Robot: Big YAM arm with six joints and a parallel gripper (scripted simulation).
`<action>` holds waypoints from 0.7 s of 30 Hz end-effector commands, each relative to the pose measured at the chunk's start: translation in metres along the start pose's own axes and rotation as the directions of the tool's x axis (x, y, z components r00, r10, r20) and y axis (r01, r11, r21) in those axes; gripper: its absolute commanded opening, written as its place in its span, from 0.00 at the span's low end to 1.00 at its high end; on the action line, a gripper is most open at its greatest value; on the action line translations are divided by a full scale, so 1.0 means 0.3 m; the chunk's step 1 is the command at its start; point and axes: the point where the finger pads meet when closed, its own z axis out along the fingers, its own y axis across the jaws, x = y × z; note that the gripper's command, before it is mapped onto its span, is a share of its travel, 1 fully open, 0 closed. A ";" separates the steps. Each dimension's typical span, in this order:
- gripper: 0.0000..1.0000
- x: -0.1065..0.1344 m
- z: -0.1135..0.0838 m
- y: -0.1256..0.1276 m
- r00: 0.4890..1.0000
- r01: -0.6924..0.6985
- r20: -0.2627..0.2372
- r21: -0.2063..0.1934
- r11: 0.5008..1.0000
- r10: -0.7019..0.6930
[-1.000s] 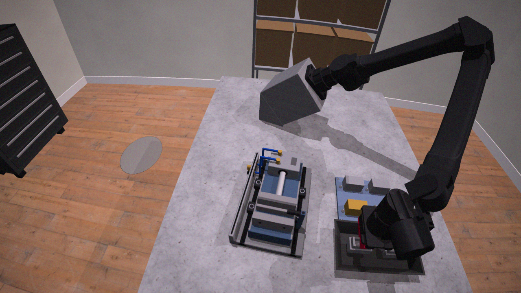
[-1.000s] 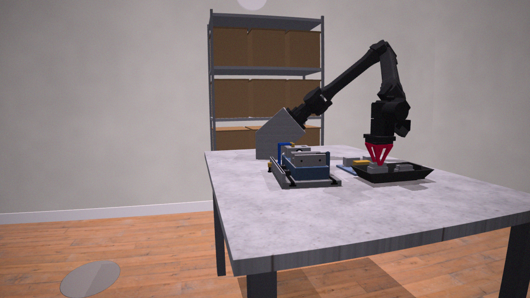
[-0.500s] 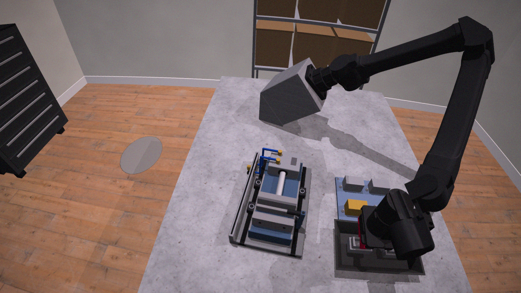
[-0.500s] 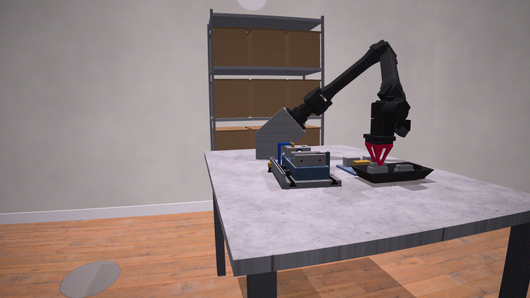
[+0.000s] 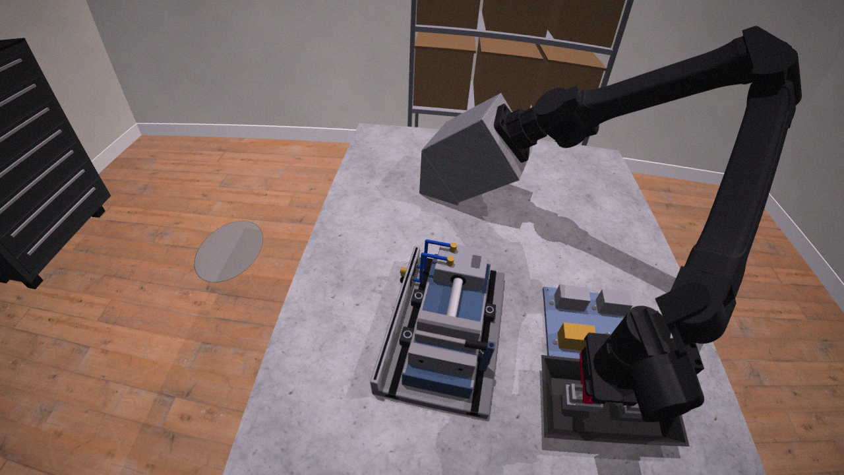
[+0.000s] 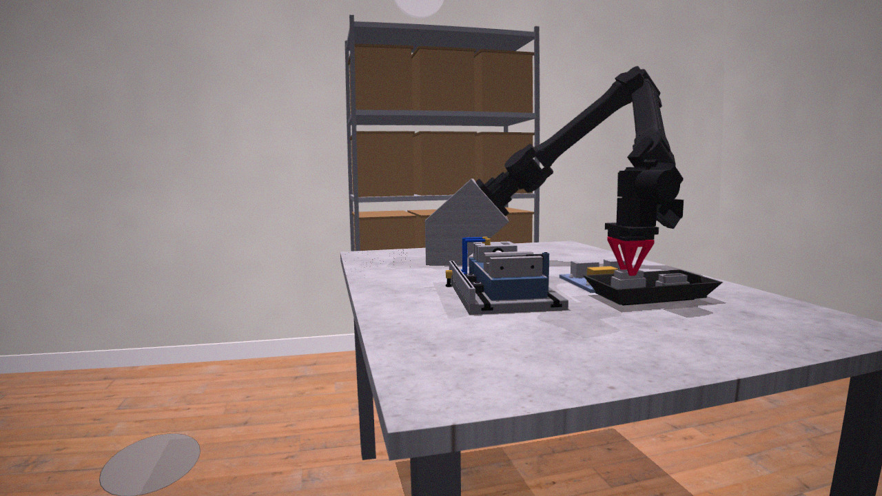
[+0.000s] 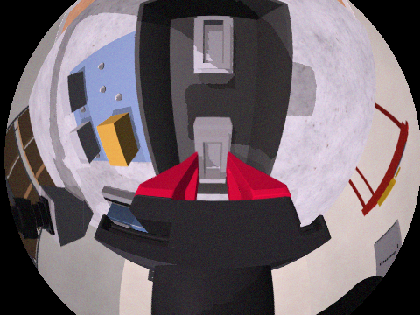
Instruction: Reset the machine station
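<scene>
My end effector (image 7: 212, 177) is clamped on a pocketed part (image 7: 212, 149) low in the black tray (image 7: 153, 82). Risk: releasing high tips it toward the part at 12 o'clock (image 7: 213, 44).

The desk (image 6: 555, 370) is showing a mottled, matt stone-like grey top with a streaked grey edge and dark matt legs. The floor (image 5: 147, 366) is looking like warm, lightly worn wooden planks. The arm (image 5: 743, 194) is wearing a matt black plastic-looking shell, and the gripper (image 7: 213, 177) is carrying flat red fingers with a plastic look, clamped on a finished part (image 7: 212, 149) that is reading as dull, smooth grey metal. The outfeed tray (image 6: 696, 289) is appearing matt black. The brass blank (image 5: 576, 335) near the desk's right edge is showing a smooth yellow finish. The vise (image 5: 439, 348) is looking like painted blue and bare grey metal. The boxes (image 6: 382, 163) behind are looking like plain brown cardboard.
</scene>
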 end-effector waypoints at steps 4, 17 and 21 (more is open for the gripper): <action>0.00 -0.045 0.000 -0.016 1.000 0.028 0.003 0.015 1.000 -0.028; 0.00 -0.016 0.040 -0.001 1.000 0.009 0.000 0.000 1.000 -0.009; 0.00 -0.013 0.052 -0.002 1.000 0.007 0.000 -0.002 1.000 -0.007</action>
